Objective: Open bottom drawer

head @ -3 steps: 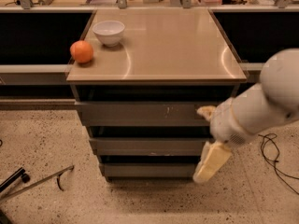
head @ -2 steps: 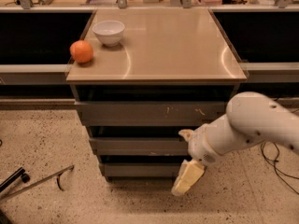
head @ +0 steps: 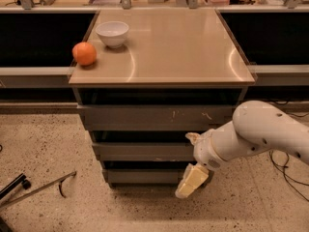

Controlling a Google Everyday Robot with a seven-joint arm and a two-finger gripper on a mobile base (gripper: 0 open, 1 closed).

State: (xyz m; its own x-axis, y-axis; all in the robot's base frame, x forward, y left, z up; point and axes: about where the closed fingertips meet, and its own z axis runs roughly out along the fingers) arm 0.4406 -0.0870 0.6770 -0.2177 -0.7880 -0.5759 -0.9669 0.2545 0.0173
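Floor: pale speckled terrazzo; a thin dark rod lies on it at left, black cables trail at right.

Arm: smooth white rounded shell, coming in from the right; gripper low at the cabinet's front right; cream blocky fingers spread apart and clasping nothing, the lower one angled down-left across the right end of the bottom drawer, the upper tip by the middle drawer.

Bottom drawer: lowest of three, just above the floor; flat dark grey metal front, no handle, no marks; looks narrowest and shallowest; appears pushed in.

Middle drawer: same plain grey; top drawer: widest front, pale scratches toward its right.

Countertop: smooth beige slab, soft sheen, squared edges; orange round and matte at the front-left corner; white bowl glossy, just behind it, apart.
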